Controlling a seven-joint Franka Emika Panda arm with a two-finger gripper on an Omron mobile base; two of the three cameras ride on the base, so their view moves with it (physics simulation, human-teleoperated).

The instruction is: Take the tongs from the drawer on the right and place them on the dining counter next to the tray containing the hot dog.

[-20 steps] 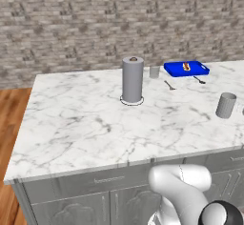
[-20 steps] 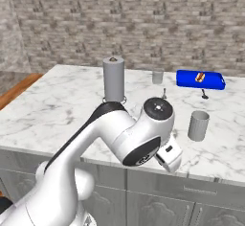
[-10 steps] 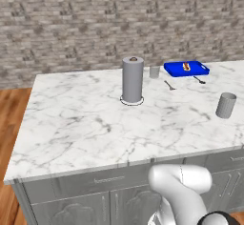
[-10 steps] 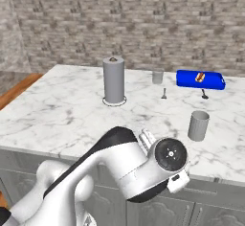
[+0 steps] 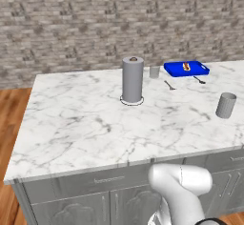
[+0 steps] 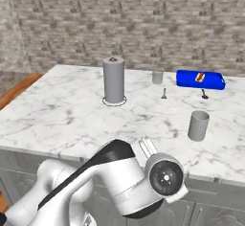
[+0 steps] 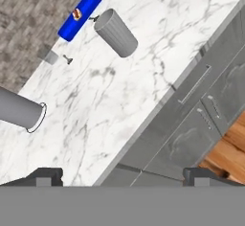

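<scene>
hanging low in front of the dining counter [image 5: 86, 124], my claw [image 7: 122, 177] looks along its near edge with the fingers [image 7: 45, 176] spread wide and nothing between them. in my hand view the two dark tips rise far apart at the bottom, and beyond them run the grey cabinet fronts under the marble slab, one drawer front [image 7: 194, 88] carrying a slim bar handle. i cannot tell from here which of those fronts is the drawer with the tongs, and the tongs themselves are nowhere i can make out. on the counter, the blue tray [image 5: 186, 68] sits near the far right corner, close to the far edge, with the hot dog [image 5: 186, 66] lying inside it. a small spoon [image 5: 199, 80] lies just in front of the tray toward the right edge, and a second small utensil [image 5: 169, 85] lies on the marble a little nearer the middle. a small grey glass [image 5: 154, 72] stands beside the tray on its left, near the far edge. a tall grey paper towel roll [image 5: 132, 80] stands upright on a round base around the middle of the counter, toward the far side. a ribbed grey cup [image 5: 226, 105] stands upright nearer the right edge, well apart from the tray and closer to the near edge. behind the counter runs a brick wall [image 5: 119, 19], and wooden floor [image 5: 9, 124] shows off the counter's left edge.
</scene>
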